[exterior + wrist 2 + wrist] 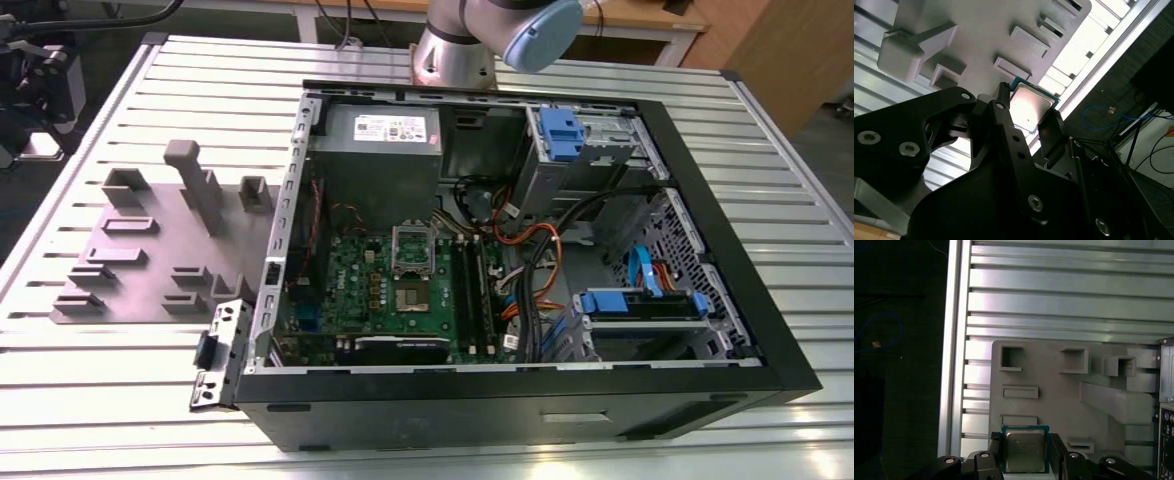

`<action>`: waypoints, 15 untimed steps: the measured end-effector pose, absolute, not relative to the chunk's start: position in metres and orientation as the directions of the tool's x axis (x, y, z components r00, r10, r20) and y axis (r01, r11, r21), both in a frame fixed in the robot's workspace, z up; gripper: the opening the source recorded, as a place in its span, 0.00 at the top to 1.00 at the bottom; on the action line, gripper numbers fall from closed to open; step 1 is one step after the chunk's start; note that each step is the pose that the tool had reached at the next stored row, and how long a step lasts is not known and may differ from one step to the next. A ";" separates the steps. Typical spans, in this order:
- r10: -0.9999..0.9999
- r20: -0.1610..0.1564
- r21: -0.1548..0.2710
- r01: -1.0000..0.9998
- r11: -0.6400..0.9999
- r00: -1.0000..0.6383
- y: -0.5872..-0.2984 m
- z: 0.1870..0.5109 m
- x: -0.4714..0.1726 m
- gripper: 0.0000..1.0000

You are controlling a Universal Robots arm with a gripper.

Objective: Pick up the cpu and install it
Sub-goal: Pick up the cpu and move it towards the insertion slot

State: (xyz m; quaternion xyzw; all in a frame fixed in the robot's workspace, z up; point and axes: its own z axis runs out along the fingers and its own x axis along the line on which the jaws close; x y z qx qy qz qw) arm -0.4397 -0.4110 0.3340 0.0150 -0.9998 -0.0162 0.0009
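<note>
One cpu (1025, 450) here; one gripper (1025, 454) with two black fingers (1056, 457); one grey holder plate (1054, 395); one open computer case (467, 410); one green motherboard (360, 270) inside it; one power supply (380, 135); two blue drive brackets (558, 130); one slotted metal table (107, 380); one robot arm (461, 45).

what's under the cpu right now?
The grey holder plate on the slatted table, seen past the cpu, which sits between the fingers. The spot directly beneath is covered by the chip.
</note>
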 end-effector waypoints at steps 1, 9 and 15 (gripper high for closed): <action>-0.030 0.001 0.032 -0.030 0.999 -1.000 -0.411 0.334 -0.440 0.53; -0.030 0.001 0.032 -0.030 0.999 -1.000 -0.411 0.337 -0.440 0.53; -0.030 0.001 0.032 -0.030 0.999 -1.000 -0.411 0.339 -0.440 0.53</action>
